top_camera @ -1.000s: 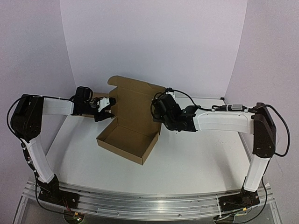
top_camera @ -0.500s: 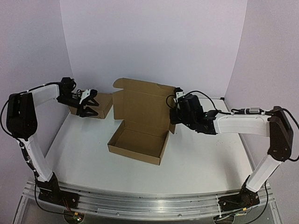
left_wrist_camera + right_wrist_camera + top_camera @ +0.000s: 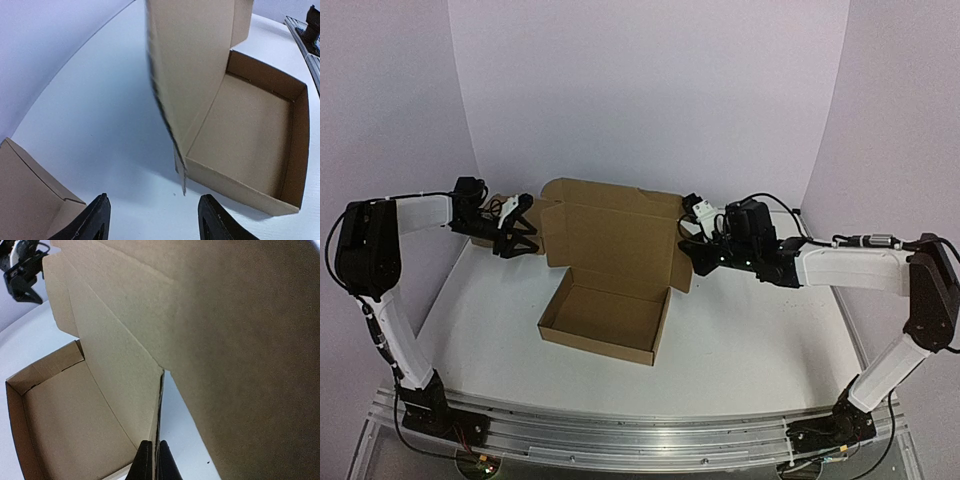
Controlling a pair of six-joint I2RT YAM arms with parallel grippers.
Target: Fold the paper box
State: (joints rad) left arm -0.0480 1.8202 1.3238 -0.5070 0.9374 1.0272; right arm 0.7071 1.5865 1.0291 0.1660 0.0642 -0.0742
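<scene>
Brown cardboard forms the box (image 3: 605, 318), which sits near the middle of the white desk (image 3: 760, 340). It is turned a little, so that one near corner points toward the arm bases. Its shallow tray is open at the top, and the lid panel stands up from the tray's far wall with a small flap at each end. The right arm reaches in low from the right. The right fingers (image 3: 146, 465) are clenched on the thin edge of the flap at the lid's right end, and in the right wrist view the cardboard edge runs straight down between the two tips. The left fingers (image 3: 96, 222) are spread wide and grasp nothing. They are just to the left of the lid's left edge and do not touch it. In the left wrist view that edge rises ahead of them, blurred, with the tray's inside showing beyond. A second box (image 3: 30, 192), also brown, lies below the left fingers toward the desk's far left side, with bare desk between it and the box.
</scene>
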